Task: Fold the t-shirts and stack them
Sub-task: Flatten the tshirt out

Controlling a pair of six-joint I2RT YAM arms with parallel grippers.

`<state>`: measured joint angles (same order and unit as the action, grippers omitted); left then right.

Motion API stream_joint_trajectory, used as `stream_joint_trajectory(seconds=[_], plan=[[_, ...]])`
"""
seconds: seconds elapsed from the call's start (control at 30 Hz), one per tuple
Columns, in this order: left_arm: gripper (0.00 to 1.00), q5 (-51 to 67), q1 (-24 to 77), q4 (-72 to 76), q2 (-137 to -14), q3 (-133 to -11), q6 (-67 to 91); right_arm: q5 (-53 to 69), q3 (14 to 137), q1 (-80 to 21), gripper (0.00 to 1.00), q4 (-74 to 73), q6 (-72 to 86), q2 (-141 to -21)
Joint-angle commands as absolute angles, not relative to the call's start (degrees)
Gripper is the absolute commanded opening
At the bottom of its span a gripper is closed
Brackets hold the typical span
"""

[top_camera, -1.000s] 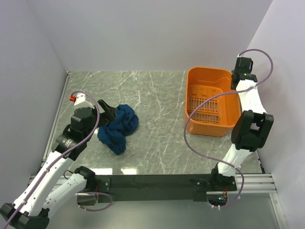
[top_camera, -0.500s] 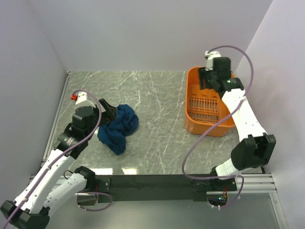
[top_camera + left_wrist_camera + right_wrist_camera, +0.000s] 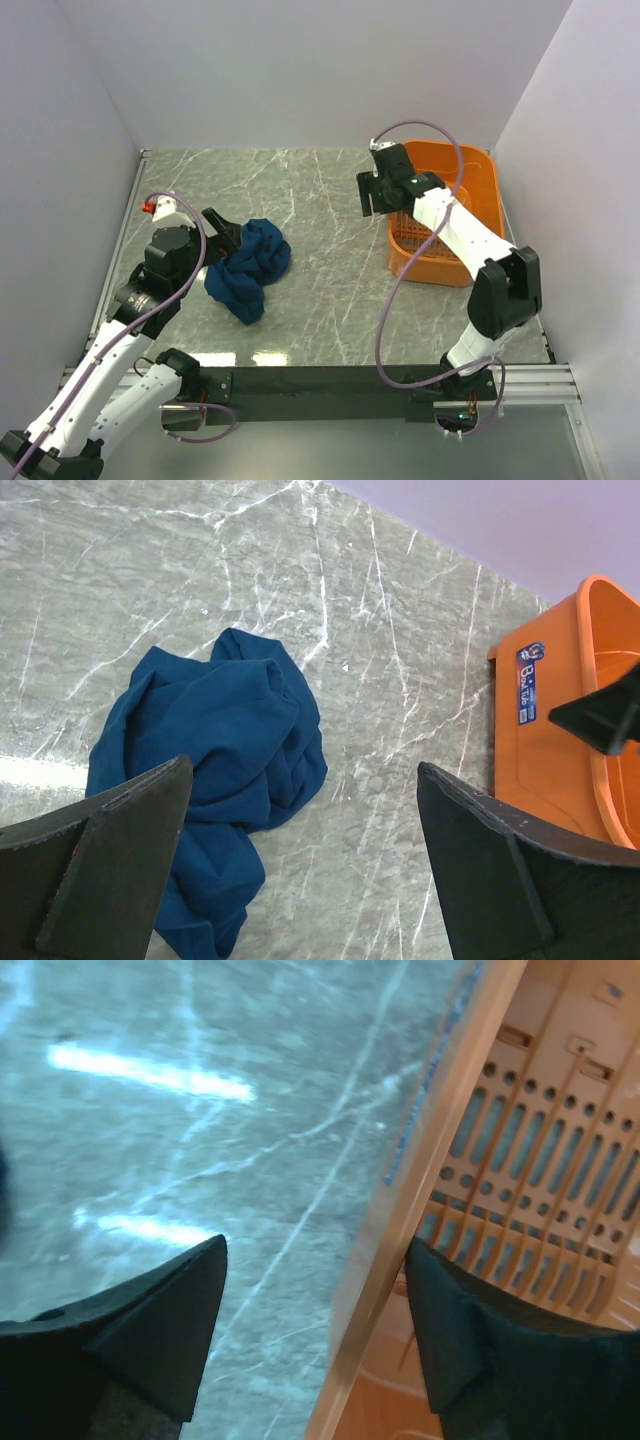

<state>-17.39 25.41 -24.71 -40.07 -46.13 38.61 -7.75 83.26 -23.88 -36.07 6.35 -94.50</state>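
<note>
One dark blue t-shirt (image 3: 248,268) lies crumpled in a heap on the marble table, left of centre; no print shows. In the left wrist view the t-shirt (image 3: 215,770) lies under and ahead of my left finger. My left gripper (image 3: 228,238) is open and empty, hovering at the heap's left edge, and its jaws (image 3: 300,870) stand wide apart. My right gripper (image 3: 382,200) is open and empty over the left rim of the orange basket. In the right wrist view the right gripper (image 3: 315,1330) straddles that rim, one finger outside and one inside.
The orange plastic basket (image 3: 440,270) stands at the right back of the table, and no clothing shows in the part I can see. Its slotted wall (image 3: 540,1160) fills the right side of the right wrist view, and it shows in the left wrist view (image 3: 545,740). Walls enclose the table on three sides.
My right arm has swung left from the basket's far right corner, across the basket, to its left rim. My left arm and the t-shirt have hardly moved.
</note>
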Motion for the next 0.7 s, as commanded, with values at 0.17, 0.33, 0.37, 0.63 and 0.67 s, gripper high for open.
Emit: stream_joint_trajectory(seconds=[0.17, 0.33, 0.37, 0.63, 0.67], plan=[[0.99, -17.1, 25.2, -24.0, -39.5, -46.2, 39.3, -21.4, 83.1, -24.2, 0.57, -36.3, 8.3, -99.2], [0.99, -17.0, 25.2, -24.0, -39.6, -46.2, 39.2, -24.2, 84.2, -23.6, 0.40, -35.6, 5.3, -100.5], [0.99, -17.1, 25.1, -24.0, -39.5, -46.1, 39.2, -24.4, 84.4, -23.3, 0.33, -35.3, 4.8, -100.6], [0.99, -16.8, 25.1, -24.6, -38.8, -45.9, 39.6, -22.9, 88.2, -16.7, 0.20, -33.6, 0.5, -103.4], [0.99, -16.6, 25.1, -24.5, -38.8, -45.7, 39.7, -21.3, 88.7, -15.2, 0.19, -33.2, -1.0, -103.8]])
